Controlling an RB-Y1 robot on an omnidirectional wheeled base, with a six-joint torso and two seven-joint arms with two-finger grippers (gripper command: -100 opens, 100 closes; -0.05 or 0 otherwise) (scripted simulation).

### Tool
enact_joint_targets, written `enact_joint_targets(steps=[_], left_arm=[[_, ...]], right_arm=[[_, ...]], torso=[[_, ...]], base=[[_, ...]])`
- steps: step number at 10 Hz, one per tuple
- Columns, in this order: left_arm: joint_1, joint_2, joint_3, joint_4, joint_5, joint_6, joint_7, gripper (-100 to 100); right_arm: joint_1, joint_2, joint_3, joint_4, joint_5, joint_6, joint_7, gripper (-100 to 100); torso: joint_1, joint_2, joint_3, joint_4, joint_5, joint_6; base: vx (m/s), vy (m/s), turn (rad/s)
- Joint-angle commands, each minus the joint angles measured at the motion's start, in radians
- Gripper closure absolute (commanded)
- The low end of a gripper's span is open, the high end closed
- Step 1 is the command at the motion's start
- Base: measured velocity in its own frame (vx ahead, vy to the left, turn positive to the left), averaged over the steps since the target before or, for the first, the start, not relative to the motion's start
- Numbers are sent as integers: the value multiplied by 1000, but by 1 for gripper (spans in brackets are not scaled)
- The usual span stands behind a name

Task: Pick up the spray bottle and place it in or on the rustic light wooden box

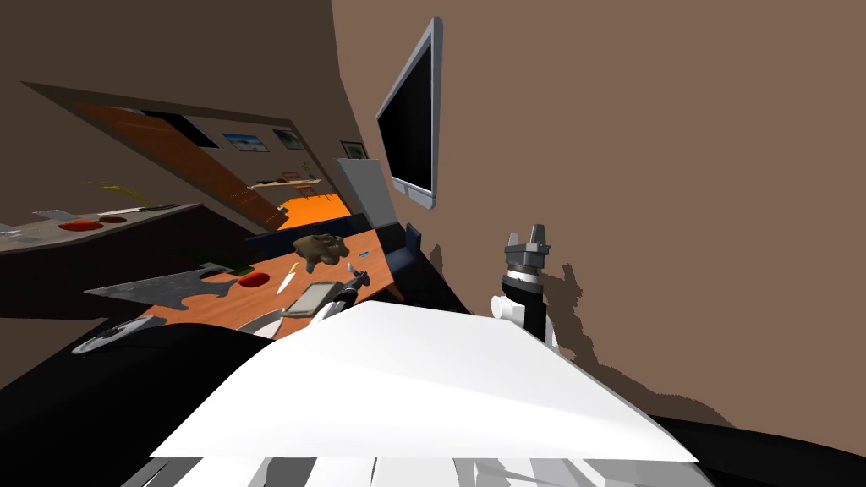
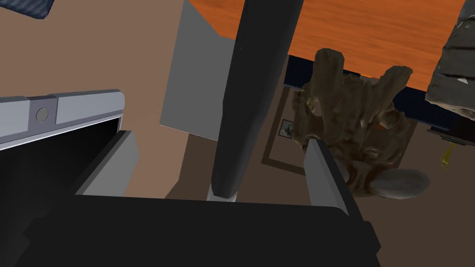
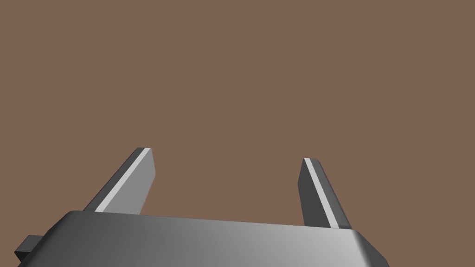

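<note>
While head view is placing the left gripper (image 1: 359, 279) over the table (image 1: 362, 242), wrist view is showing its fingers (image 2: 111, 162) spread clear of the dark spray bottle (image 2: 250, 92), lying lengthwise between them, pale end nearest the gripper body; right gripper (image 3: 227, 155) is gaping.

Home living room (simulated): flat TV (image 1: 410, 127) mounted upper middle on a brown wall, framed pictures (image 1: 245, 142) upper left, cluttered wooden table (image 1: 326, 266) left of centre, counter (image 1: 34, 237) far left.

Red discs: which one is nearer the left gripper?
The red disc on the orange table, beside the knife; the other red disc lies on the grey counter.
</note>
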Motion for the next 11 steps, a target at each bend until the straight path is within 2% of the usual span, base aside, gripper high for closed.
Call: enact_joint_targets(steps=[1, 5, 6, 7, 8, 11], left_arm=[[-5, 18, 15, 42, -25, 23, 0, -100], [-9, 56, 42, 117, -79, 67, -4, -100], [-21, 50, 46, 126, -76, 50, -7, -100], [-20, 53, 46, 127, -76, 53, -5, 0], [-53, 46, 52, 149, -82, 75, -9, -100], [-117, 33, 64, 194, -93, 120, -16, -100]], right_arm=[[0, 0, 0, 0, 0, 0, 0, 0], [0, 0, 0, 0, 0, 0, 0, 0], [0, 0, 0, 0, 0, 0, 0, 0], [0, 0, 0, 0, 0, 0, 0, 0], [0, 0, 0, 0, 0, 0, 0, 0], [0, 0, 0, 0, 0, 0, 0, 0]], torso=[[0, 0, 0, 0, 0, 0], [1, 1, 1, 0, 0, 0], [1, 2, 1, 0, 0, 0], [3, 4, 2, 1, 1, 0], [4, 5, 3, 1, 1, 0], [10, 13, 7, 3, 2, 0]], base=[[75, -67, -56], [60, -70, -47], [20, -25, -1], [0, 0, 0], [-46, 22, -158], [-116, 69, -151]])
